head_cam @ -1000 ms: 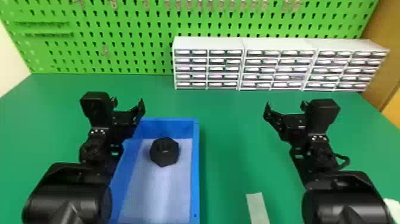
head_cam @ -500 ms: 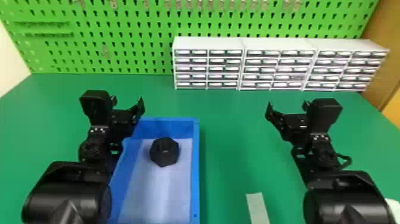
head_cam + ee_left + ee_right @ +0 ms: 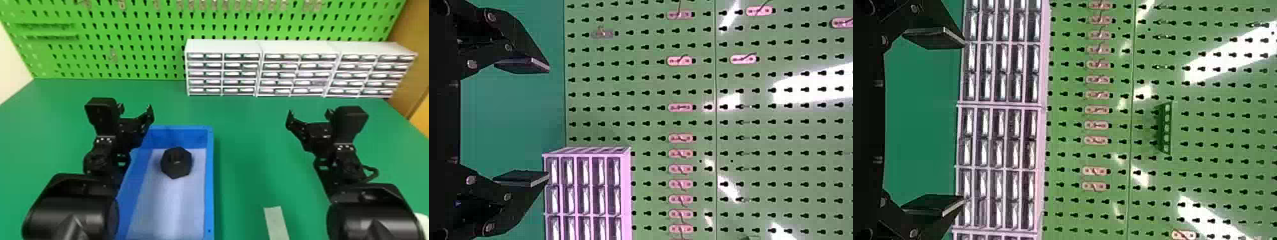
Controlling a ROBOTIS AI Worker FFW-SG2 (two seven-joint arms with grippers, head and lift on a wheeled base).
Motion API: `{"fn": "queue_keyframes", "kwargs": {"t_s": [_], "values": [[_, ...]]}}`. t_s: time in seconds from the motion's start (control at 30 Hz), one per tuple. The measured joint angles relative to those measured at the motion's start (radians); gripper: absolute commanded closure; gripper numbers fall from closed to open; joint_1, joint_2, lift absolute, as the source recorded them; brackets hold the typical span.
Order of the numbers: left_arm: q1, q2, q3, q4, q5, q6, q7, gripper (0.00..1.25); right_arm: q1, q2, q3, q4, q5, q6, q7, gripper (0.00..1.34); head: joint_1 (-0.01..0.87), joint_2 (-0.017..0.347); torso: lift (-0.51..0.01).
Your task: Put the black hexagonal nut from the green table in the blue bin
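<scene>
A black nut lies in the blue bin near the robot's left jaws; both pairs stand apart, empty. If the left arm dips, it could jolt the bin.

Left claw open, right claw open, well apart, both facing forward

Pegboard common to all views

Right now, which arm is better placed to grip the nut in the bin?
Left, likely: the open left gripper hangs by the bin and nut; the right gripper, also open, sits well right of both.
</scene>
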Motion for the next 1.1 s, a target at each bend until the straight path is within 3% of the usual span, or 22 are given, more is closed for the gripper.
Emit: {"fn": "queue_keyframes", "kwargs": {"t_s": [1.1], "values": [[-0.001,-0.001,-0.005,0.0,-0.01,0.0,0.005,0.49,-0.004,-0.003,0.002,0.0,-0.005,0.007,0.0,0.19,0.686,0.051,-0.096]]}}
